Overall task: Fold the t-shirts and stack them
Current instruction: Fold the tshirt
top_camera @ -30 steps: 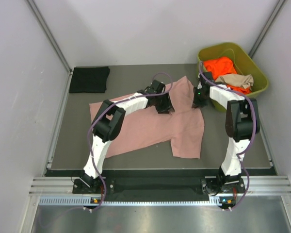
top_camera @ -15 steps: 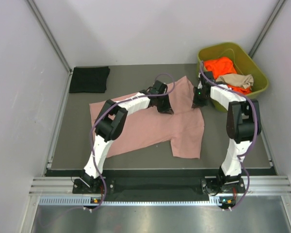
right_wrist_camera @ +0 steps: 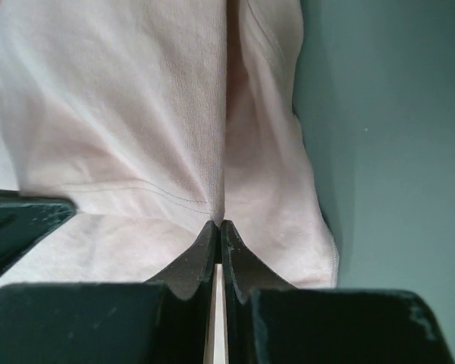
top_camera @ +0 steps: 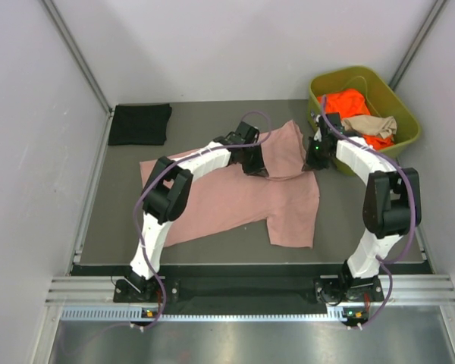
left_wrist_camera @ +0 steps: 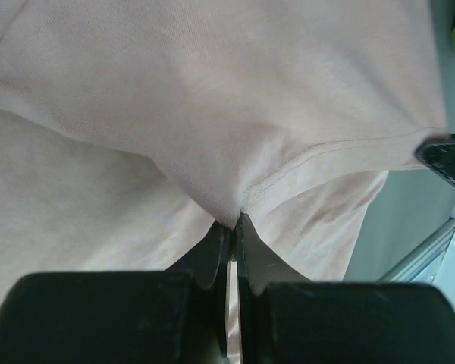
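A dusty pink t-shirt (top_camera: 235, 193) lies spread across the dark mat, one sleeve reaching toward the back. My left gripper (top_camera: 262, 168) is shut on a pinch of that pink cloth (left_wrist_camera: 235, 152) near the sleeve seam. My right gripper (top_camera: 312, 161) is shut on the pink shirt's right edge (right_wrist_camera: 212, 136), the cloth pulled up into a ridge. A folded black t-shirt (top_camera: 139, 123) sits at the back left. An orange t-shirt (top_camera: 344, 102) and a tan one (top_camera: 370, 123) lie in the bin.
The olive-green bin (top_camera: 406, 114) stands at the back right, just beyond my right arm. Grey walls close in on both sides and the back. A metal rail (top_camera: 243, 288) runs along the near edge.
Both grippers closed onto the pink shirt. The right arm shifted slightly right and the cloth between the grippers has lifted a little.
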`<state>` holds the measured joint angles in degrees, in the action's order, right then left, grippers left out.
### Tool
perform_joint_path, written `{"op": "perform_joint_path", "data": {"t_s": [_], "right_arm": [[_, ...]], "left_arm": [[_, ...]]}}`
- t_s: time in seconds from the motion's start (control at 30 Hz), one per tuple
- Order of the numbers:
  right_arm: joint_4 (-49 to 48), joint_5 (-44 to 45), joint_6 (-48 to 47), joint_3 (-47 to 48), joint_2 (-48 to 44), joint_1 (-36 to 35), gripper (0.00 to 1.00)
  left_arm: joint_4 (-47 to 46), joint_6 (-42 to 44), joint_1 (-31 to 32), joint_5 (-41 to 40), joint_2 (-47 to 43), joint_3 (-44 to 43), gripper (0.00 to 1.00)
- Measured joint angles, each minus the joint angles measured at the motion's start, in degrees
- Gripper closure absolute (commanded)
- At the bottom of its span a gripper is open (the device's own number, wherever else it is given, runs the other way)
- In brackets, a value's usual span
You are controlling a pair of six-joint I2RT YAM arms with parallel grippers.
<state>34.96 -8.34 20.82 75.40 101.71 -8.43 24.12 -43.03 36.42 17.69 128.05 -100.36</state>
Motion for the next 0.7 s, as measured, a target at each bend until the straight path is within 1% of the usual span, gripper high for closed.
{"op": "perform_joint_path", "data": {"t_s": [0.23,0.43,0.7], "right_arm": [[0.26,-0.72,0.42,-2.60,-0.31,-0.02,1.00],[0.07,-1.14,1.31,-5.51,-1.38,-0.09,1.00],[-0.28,-0.20,1.33,-6.05,-1.38,-0.17,0.97]], "left_arm": [[0.22,0.55,-0.46,0.07,-3.19,3.34,1.00],[0.26,0.52,-0.72,1.03,-3.56,5.62,1.00],[-0.11,0.52,-0.72,2.58,-3.56,7.21,0.96]]}}
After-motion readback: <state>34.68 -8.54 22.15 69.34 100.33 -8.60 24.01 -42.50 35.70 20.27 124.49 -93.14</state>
